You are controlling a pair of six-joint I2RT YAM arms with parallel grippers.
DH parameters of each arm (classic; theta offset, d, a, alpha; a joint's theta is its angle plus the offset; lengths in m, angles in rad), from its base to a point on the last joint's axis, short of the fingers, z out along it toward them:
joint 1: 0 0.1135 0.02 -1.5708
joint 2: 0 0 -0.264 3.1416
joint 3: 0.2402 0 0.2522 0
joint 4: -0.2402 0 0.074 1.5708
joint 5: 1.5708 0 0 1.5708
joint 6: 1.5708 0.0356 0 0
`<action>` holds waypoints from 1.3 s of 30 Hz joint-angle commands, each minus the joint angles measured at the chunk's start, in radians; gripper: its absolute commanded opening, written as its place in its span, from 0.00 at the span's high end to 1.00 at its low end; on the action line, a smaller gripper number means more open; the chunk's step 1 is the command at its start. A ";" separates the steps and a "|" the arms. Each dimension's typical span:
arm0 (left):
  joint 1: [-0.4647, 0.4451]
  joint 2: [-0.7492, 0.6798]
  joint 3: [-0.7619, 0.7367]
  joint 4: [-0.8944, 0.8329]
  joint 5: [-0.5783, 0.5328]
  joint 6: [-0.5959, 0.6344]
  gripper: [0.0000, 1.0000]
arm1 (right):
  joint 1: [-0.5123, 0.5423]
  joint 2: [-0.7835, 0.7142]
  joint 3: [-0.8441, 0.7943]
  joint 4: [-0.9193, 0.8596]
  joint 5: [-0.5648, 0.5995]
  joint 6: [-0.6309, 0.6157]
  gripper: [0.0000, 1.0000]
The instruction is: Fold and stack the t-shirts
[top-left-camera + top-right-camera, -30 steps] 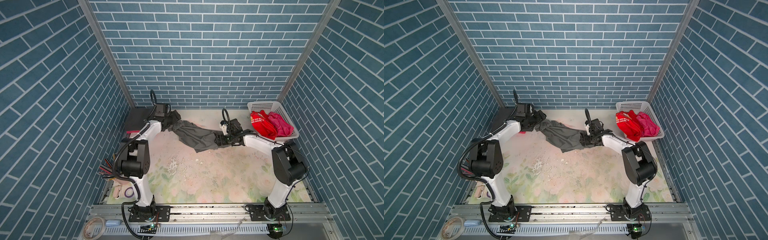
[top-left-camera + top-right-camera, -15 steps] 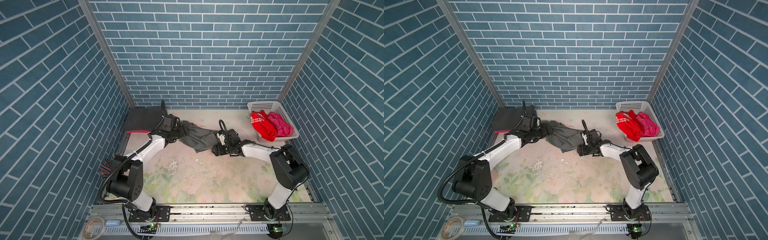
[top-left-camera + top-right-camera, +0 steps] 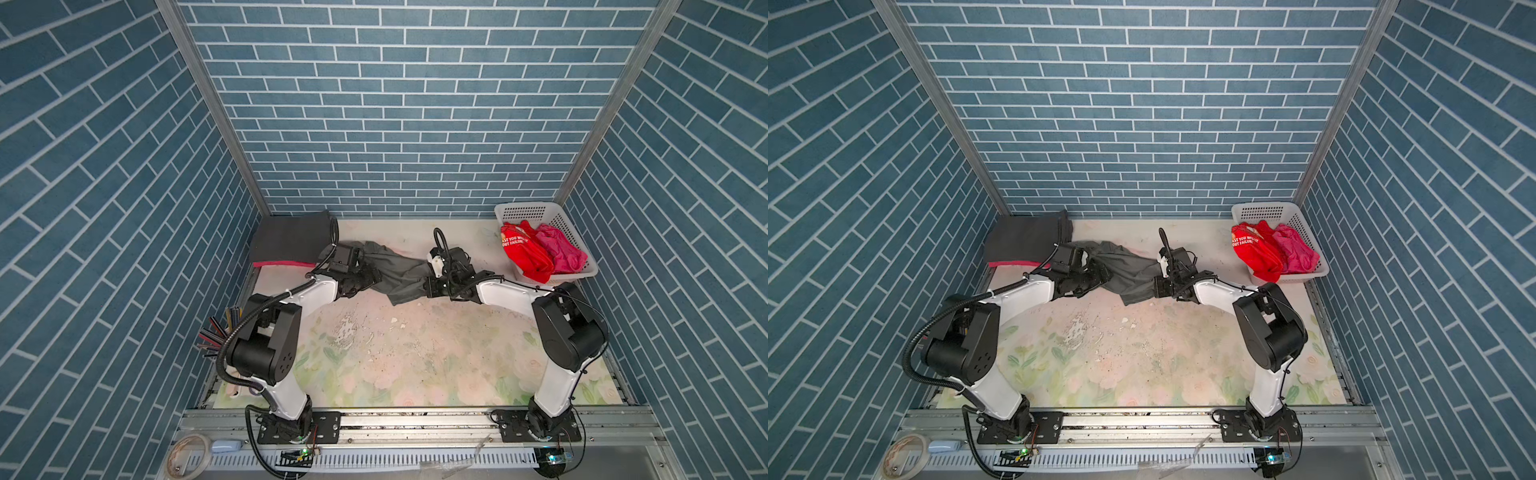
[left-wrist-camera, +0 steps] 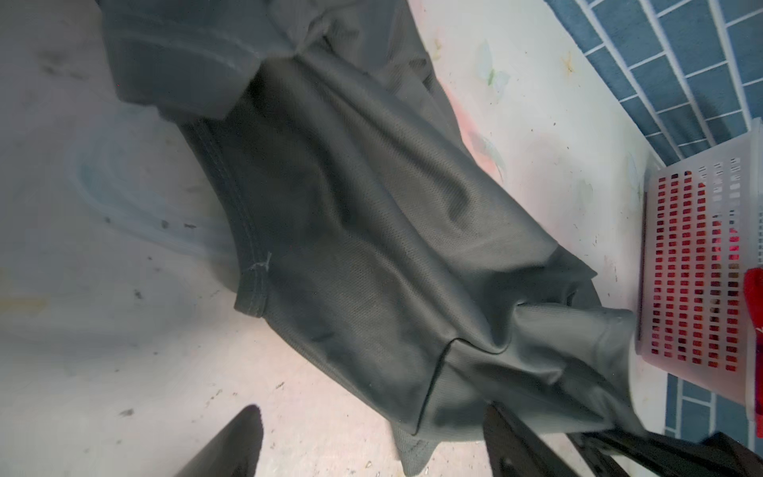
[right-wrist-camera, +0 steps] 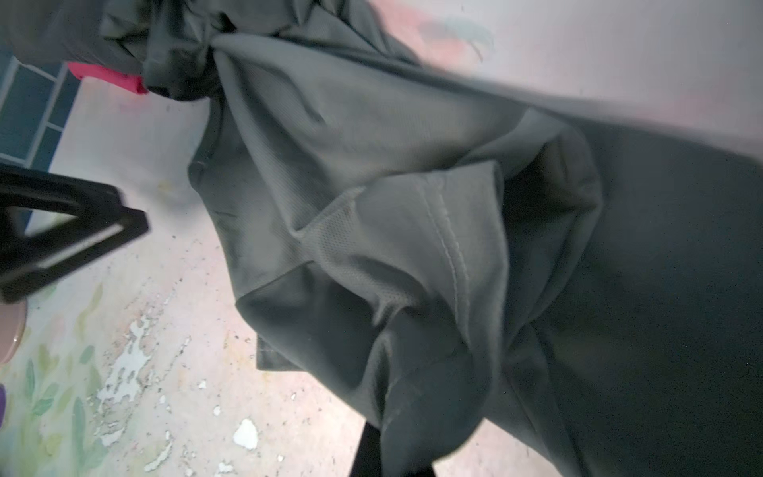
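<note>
Right gripper (image 3: 430, 286) clenched on crumpled mid-grey cloth t-shirt (image 3: 399, 274); left gripper (image 4: 371, 409) released, shirt's corner between its spread jaws; open floral-print tabletop (image 3: 415, 353) in front of both.

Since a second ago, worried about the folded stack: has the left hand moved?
Yes: the left hand came toward the front, away from the folded charcoal t-shirt in the back corner.

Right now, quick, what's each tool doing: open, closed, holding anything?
Left tool: open, holding nothing.
Right tool: closed on the grey shirt.
</note>
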 commanded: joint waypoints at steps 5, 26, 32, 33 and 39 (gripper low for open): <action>-0.054 0.085 -0.077 0.211 0.103 -0.177 0.20 | 0.013 -0.079 0.039 -0.042 -0.001 -0.003 1.00; -0.080 0.019 0.135 0.145 0.074 -0.121 1.00 | 0.033 -0.350 0.052 -0.120 0.060 -0.074 1.00; -0.184 -0.133 0.407 -0.157 -0.045 -0.001 1.00 | 0.033 -0.581 0.038 -0.137 0.109 -0.150 1.00; -0.196 -0.147 0.434 -0.189 -0.061 0.010 1.00 | 0.033 -0.605 0.043 -0.145 0.114 -0.161 1.00; -0.238 -0.207 0.387 -0.160 0.008 -0.048 1.00 | 0.033 -0.615 0.070 -0.196 0.120 -0.185 1.00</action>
